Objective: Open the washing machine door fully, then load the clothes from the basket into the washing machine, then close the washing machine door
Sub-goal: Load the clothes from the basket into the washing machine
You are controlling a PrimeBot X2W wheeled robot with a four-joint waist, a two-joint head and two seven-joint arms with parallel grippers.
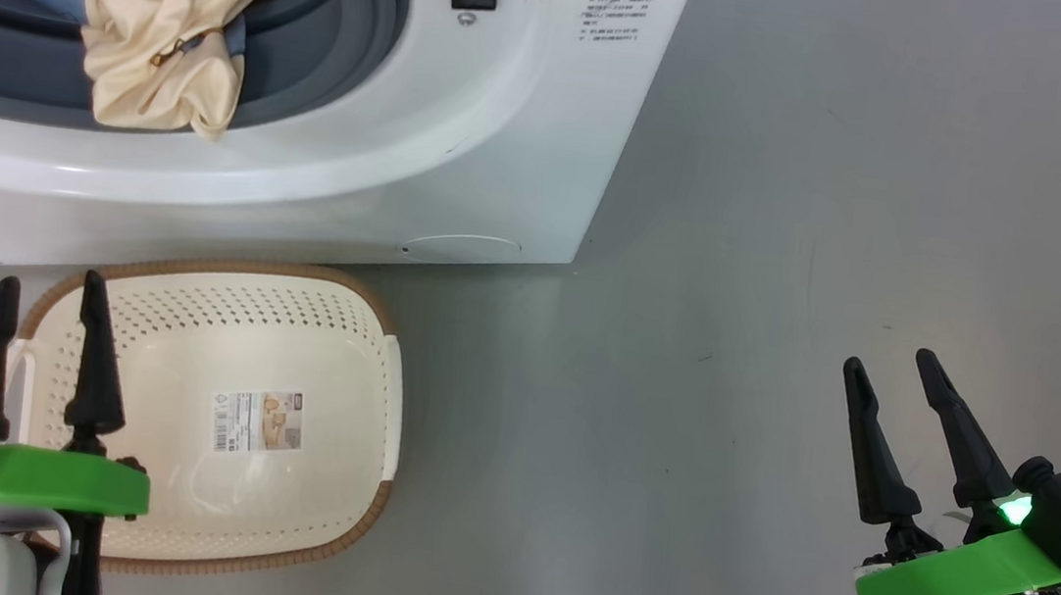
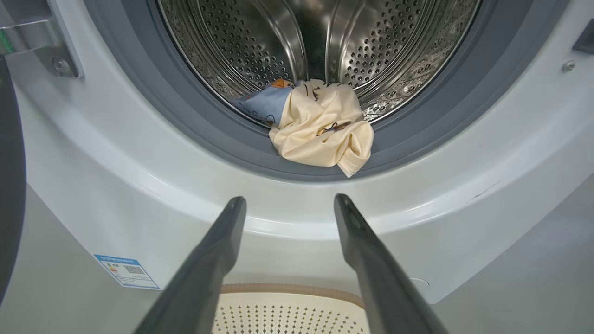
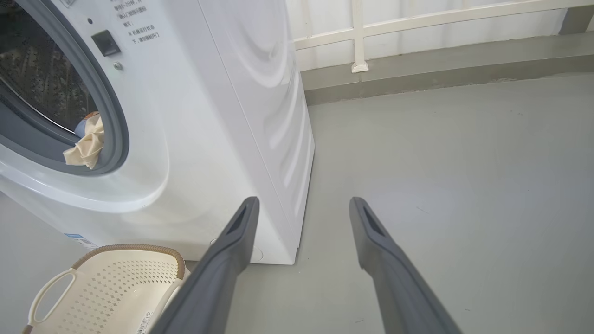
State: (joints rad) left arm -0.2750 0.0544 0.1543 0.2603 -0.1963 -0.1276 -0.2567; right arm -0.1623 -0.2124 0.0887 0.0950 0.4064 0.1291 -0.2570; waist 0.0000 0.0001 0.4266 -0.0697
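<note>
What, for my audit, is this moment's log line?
basket: empty | clothes: in washing machine, over gasket | left gripper: open | right gripper: open

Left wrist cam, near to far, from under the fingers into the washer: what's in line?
Basket → white front of the washing machine → cream garment, hanging out over the grey door seal → blue garment → steel drum.
</note>
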